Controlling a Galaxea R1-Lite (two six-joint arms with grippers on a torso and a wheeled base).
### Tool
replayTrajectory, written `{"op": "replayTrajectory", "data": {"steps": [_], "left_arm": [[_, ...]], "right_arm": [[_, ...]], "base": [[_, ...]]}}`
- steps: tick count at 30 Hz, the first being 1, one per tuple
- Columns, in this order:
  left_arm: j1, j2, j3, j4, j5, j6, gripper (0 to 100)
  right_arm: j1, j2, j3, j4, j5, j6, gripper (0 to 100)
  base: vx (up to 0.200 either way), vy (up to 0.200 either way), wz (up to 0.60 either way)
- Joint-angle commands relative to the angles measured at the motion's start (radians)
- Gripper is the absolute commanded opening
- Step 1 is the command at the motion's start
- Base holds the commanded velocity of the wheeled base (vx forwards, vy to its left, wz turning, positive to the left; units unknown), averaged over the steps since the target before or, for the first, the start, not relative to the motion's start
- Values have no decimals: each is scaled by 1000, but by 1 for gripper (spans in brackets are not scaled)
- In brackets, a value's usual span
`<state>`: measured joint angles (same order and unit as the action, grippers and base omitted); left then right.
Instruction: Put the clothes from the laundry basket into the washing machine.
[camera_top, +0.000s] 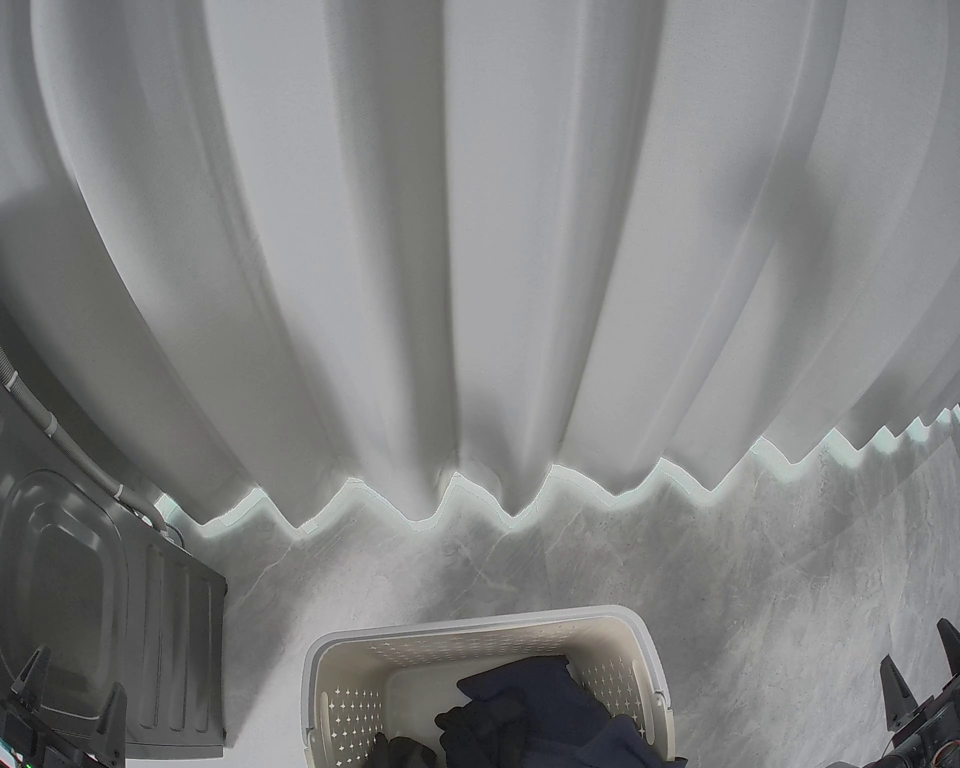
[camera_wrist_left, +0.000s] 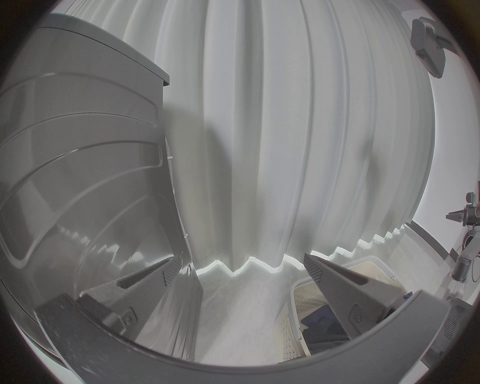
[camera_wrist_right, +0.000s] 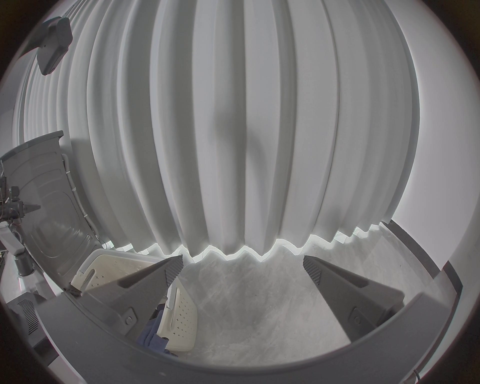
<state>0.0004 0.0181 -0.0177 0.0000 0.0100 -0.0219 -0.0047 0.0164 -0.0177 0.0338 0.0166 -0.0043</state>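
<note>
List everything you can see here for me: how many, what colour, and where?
curtain: one, white, pleated, hanging across the back down to the floor
floor: one, pale grey, marbled
washing machine: one, grey, on the robot's left
hose: one, grey, ribbed, along the washing machine's edge nearest the curtain
laundry basket: one, cream, perforated, on the floor straight ahead
clothes: a heap, number unclear, navy and black, inside the laundry basket
robot's head camera: one, grey, mounted high up between the robot's arms
left tool: one, grey, open, beside the washing machine
right tool: one, grey, open, over bare floor right of the basket
</note>
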Motion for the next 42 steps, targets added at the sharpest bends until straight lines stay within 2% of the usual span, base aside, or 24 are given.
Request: {"op": "replayTrajectory", "data": {"steps": [1, 5, 42], "left_arm": [[1, -15, 16, 0, 1, -1, 100], [1, -15, 16, 0, 1, 0, 100], [1, -15, 16, 0, 1, 0, 100]], "right_arm": [[0, -9, 5, 0, 0, 0, 100], [0, -9, 5, 0, 0, 0, 100], [0, -9, 5, 0, 0, 0, 100]], "base": [[0, 0, 0], [0, 0, 0], [-200, 0, 0]]}}
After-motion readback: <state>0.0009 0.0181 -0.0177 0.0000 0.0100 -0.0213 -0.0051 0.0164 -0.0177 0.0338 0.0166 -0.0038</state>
